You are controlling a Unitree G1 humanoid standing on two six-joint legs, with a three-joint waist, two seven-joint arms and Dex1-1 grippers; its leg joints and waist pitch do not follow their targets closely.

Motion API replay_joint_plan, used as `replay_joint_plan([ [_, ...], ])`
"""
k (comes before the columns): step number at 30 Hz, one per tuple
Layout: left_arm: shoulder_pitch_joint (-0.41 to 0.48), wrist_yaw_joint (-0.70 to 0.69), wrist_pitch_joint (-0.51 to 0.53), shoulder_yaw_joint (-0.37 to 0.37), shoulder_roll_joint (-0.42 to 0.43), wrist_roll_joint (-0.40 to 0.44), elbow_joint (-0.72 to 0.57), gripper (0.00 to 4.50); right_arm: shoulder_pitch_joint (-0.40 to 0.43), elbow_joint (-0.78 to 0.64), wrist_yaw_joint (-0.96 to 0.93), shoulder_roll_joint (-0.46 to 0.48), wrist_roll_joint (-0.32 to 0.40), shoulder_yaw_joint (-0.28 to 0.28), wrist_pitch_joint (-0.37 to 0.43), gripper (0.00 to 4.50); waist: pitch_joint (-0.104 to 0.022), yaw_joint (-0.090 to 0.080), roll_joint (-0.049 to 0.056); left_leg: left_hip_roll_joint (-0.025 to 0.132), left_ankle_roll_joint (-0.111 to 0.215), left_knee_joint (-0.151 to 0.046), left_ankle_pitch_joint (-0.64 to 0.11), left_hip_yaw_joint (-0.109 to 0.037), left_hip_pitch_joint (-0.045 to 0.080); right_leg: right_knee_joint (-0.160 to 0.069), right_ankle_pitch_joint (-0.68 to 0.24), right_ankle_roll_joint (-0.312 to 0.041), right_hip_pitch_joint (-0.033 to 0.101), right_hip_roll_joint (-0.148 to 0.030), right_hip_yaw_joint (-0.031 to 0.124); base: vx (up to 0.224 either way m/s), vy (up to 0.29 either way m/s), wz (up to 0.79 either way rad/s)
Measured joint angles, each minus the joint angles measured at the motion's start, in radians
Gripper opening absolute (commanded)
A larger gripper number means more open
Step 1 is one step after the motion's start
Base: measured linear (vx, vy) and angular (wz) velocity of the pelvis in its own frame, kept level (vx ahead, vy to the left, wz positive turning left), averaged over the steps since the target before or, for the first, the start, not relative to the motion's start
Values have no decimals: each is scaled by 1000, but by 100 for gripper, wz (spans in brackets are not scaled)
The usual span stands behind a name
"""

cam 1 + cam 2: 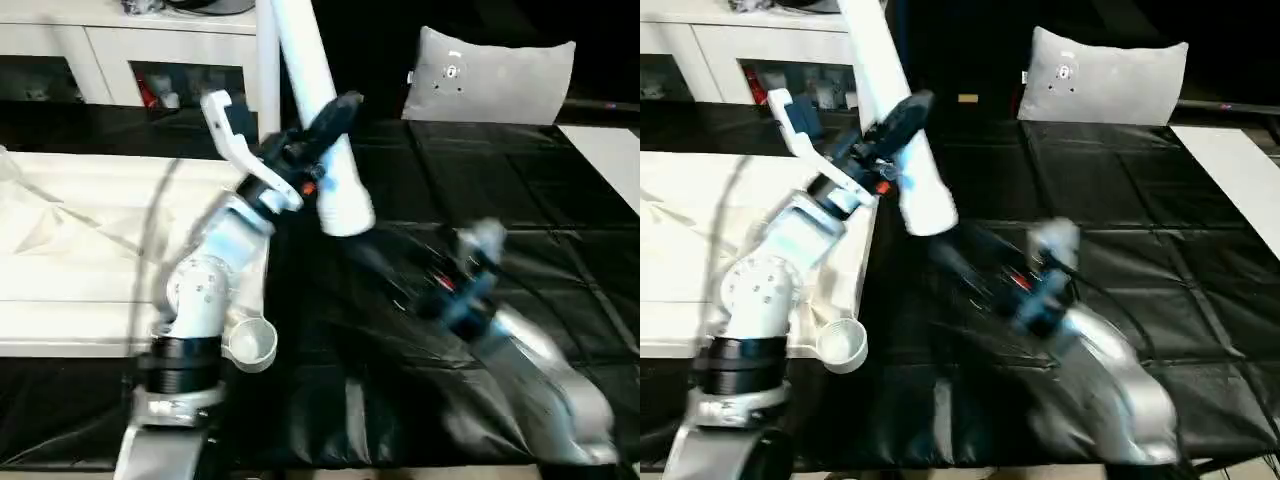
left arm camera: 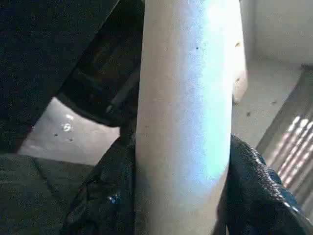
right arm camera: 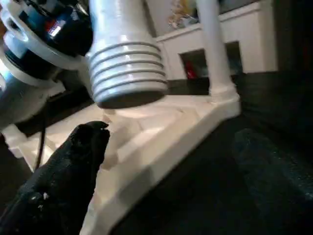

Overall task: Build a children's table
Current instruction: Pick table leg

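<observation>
Left gripper (image 1: 318, 150) is clamped round a leg (image 1: 312, 110), held above the tabletop (image 1: 70, 250); one leg's (image 3: 215, 49) already socketed at the far corner, others left.

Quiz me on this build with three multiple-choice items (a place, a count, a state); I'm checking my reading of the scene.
1. Where is the held leg's threaded end?
A. Seated in a corner socket
B. Hanging free, in no socket
C. Lying on the pillow

2. How many legs stand in the tabletop?
A. None
B. One
C. Three

3. What is the left tool's state?
A. Open and empty
B. Shut on the leg
C. Shut on a cable

Answers:
1 B: the held leg has its threaded end in the air.
2 B: one standing leg rises from a corner of the tabletop.
3 B: the left tool has a finger on each side of the leg.
</observation>
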Motion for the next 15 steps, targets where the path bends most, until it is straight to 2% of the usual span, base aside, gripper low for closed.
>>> replay_joint_plan([
  [6,1,1,2,-41,25,55,-1,197,10,57,2,-43,-16,-81,-44,450,0,1,0,1,2,0,1,1,0,1,1,-2,0,0,0,0,0,0],
  [10,5,-1,22,-52,37,56,-30,197,-14,111,-38,-60,-9,-174,-54,450,0,-1,0,2,1,0,2,2,1,1,2,-3,0,0,0,0,0,0],
  [15,8,-3,28,-53,36,56,-43,197,-45,110,-39,-62,34,-184,-21,450,0,-1,0,4,2,0,2,3,1,2,2,-3,0,1,-1,0,0,0],
])
